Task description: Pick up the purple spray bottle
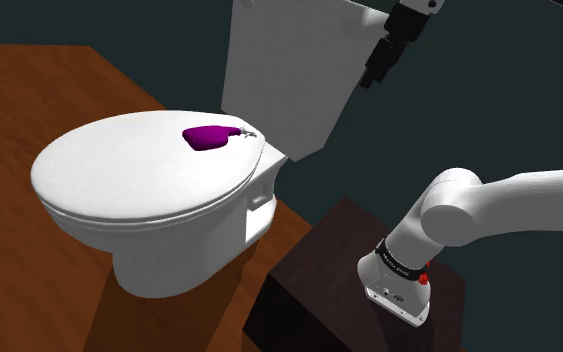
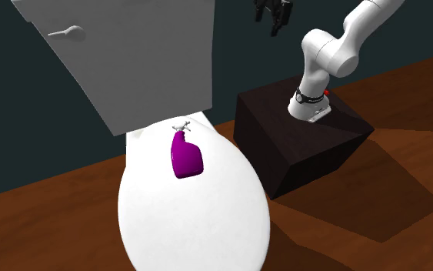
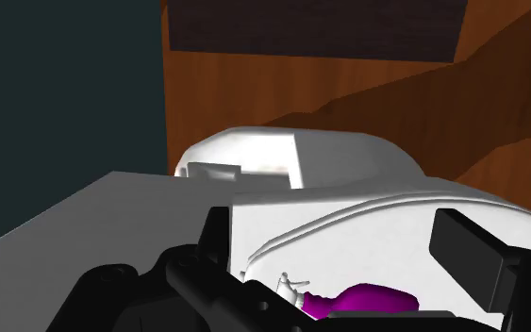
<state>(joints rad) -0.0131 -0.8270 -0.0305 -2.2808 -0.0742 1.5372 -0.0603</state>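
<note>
Purple spray bottle [image 1: 209,138] lies on the white toilet lid [image 1: 119,180]; black gripper [image 1: 377,68], fingers apart, hovers well above, seemingly approaching; descent comes next.

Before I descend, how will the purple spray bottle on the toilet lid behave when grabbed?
The spray bottle lies on its side, so tipping seems unlikely. Its rounded body on the smooth, domed lid may slide or spin if nudged. Small, so probably light.

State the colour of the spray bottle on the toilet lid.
The spray bottle is purple, its trigger head pale grey; clearest in the second exterior view.
</note>
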